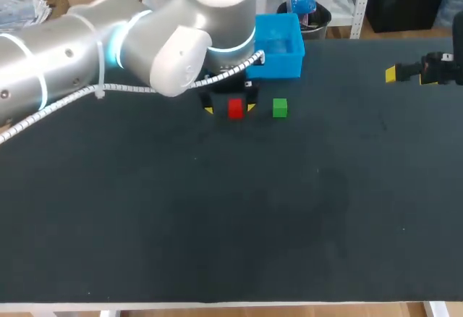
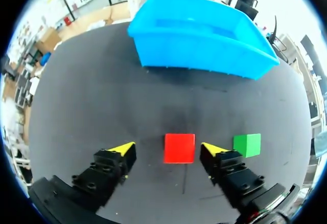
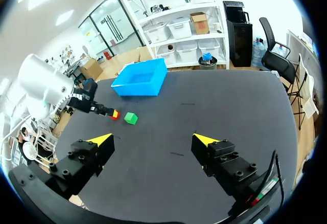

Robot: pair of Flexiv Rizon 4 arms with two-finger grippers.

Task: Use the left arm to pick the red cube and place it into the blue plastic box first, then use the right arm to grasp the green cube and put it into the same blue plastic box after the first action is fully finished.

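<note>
your left arm (image 1: 108, 49) is at the middle of the surface's (image 1: 217, 223) far edge, jaws open astride the red cube (image 2: 179, 148). the cube sits off centre, nearer the jaw on the green cube's (image 2: 247, 144) side, so closing may shove or twist it. that jaw is just beside the green cube; a sideways correction could knock it. the blue plastic box (image 2: 199, 35) stands ahead at the far edge. your right arm (image 1: 434, 71) hangs near the far right corner, jaws open and empty; started early, it could clash.

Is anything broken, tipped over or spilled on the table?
Nothing stands out. The red cube sits flat between the fingers of the open left gripper, the green cube beside it, and the blue box stands upright.
</note>
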